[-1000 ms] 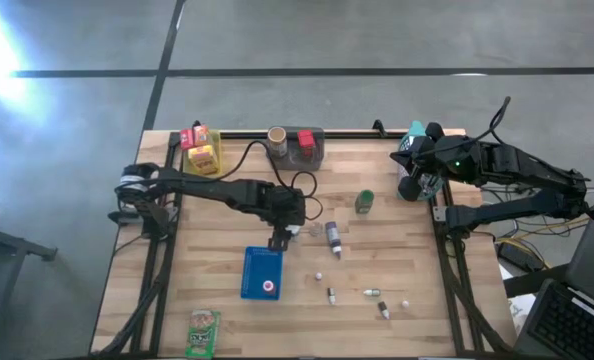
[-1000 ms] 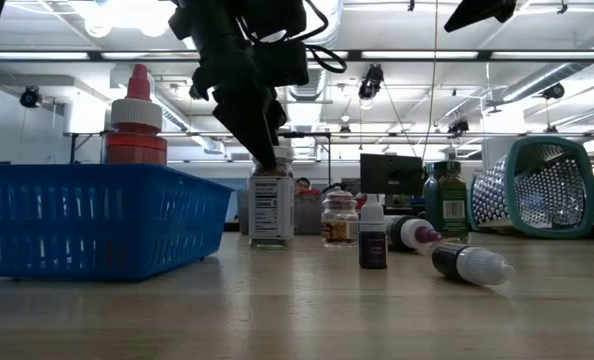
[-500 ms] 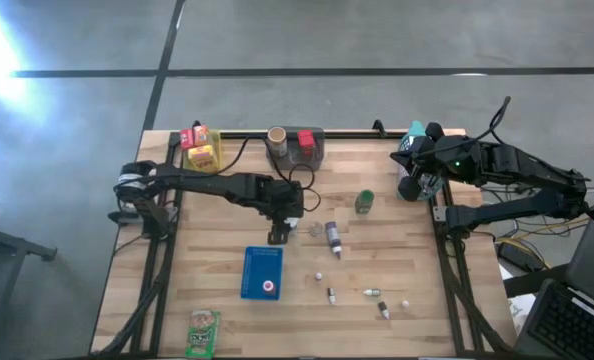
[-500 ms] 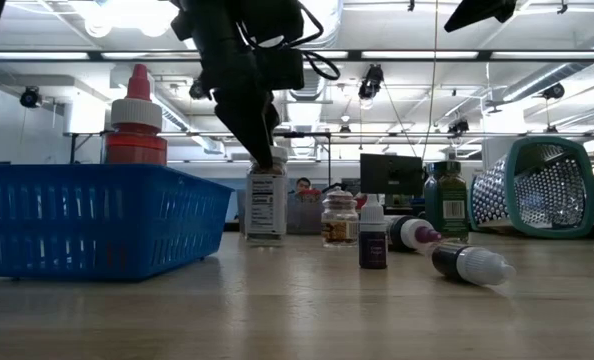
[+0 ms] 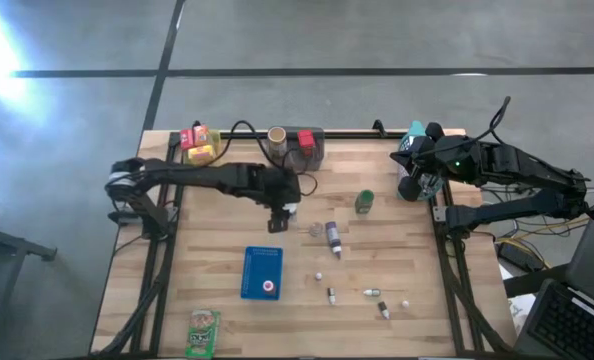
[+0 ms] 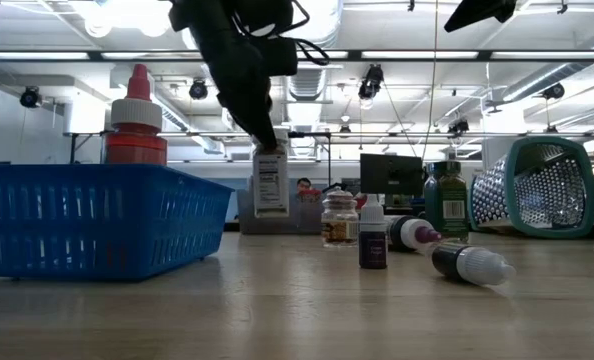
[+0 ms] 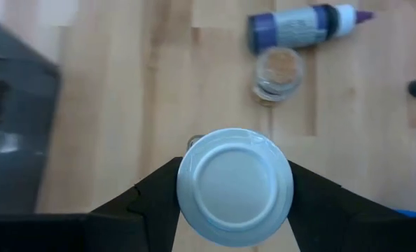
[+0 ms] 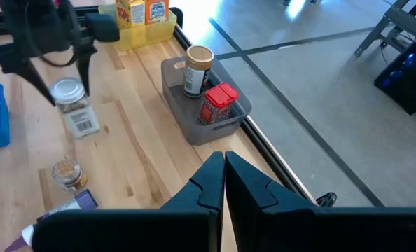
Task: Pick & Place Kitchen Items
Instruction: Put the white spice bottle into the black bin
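Note:
My left gripper (image 5: 277,218) hangs over the middle of the table, shut on a small clear jar (image 6: 269,185) with a pale lid and a white label. The right wrist view shows that jar (image 8: 75,106) hanging in the air. On the table lie a small spice jar (image 5: 315,229), a purple bottle (image 5: 332,239), a green jar (image 5: 364,201), several tiny bottles (image 5: 330,295) and a green packet (image 5: 204,333). My right gripper (image 8: 224,168) waits shut at the table's far right corner. My left gripper pinches the jar's round lid (image 7: 190,189) between its two fingers (image 7: 155,199), one on each side. The fingers come from above, pointing down. The jar hangs below them, lifted clear of the table and slightly tilted (image 6: 270,190).
A blue tray (image 5: 262,265) with a red-capped bottle (image 5: 268,287) sits near the table's front. At the far edge stand a grey bin (image 5: 312,155) with a jar and a red box, and a yellow bin (image 5: 203,153) with boxes. A teal-rimmed metal grater (image 6: 537,185) lies far right.
My left gripper has moved toward the table's far edge and risen, keeping its hold. The jar, which stood on the table a second ago, is now lifted clear and tips a little.

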### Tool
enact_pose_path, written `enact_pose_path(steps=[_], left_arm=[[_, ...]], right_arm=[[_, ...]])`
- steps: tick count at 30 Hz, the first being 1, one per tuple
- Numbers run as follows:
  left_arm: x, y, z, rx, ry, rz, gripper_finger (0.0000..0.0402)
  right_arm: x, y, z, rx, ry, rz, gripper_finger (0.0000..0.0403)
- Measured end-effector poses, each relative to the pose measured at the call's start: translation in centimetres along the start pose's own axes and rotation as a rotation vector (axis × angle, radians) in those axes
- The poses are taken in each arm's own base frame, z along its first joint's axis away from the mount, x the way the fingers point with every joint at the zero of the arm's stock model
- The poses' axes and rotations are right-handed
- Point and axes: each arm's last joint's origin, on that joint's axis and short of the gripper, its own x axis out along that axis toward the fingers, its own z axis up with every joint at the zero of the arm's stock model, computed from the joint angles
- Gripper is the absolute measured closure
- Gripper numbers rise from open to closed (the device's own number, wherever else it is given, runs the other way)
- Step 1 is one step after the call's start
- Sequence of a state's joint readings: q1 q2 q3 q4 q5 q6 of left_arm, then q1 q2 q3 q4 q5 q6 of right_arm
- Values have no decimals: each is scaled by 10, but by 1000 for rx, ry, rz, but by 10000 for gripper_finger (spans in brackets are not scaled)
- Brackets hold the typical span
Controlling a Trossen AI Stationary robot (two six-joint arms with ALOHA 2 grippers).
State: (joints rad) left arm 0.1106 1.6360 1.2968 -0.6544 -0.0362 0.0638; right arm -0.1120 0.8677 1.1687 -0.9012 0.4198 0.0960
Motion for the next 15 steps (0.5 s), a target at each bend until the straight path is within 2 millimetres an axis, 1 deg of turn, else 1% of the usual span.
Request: enact_pose_path(steps=[6,10,15], left_arm=[[-9,14,3,-27,-48,80,181],[-14,28,7,-63,-116,116,181],[-15,50,10,-112,-170,158,181]], right_arm=[[0,0,0,-2,0,0,394],[0,0,0,-1,-1,0,394],[0,0,0,-2,0,0,394]])
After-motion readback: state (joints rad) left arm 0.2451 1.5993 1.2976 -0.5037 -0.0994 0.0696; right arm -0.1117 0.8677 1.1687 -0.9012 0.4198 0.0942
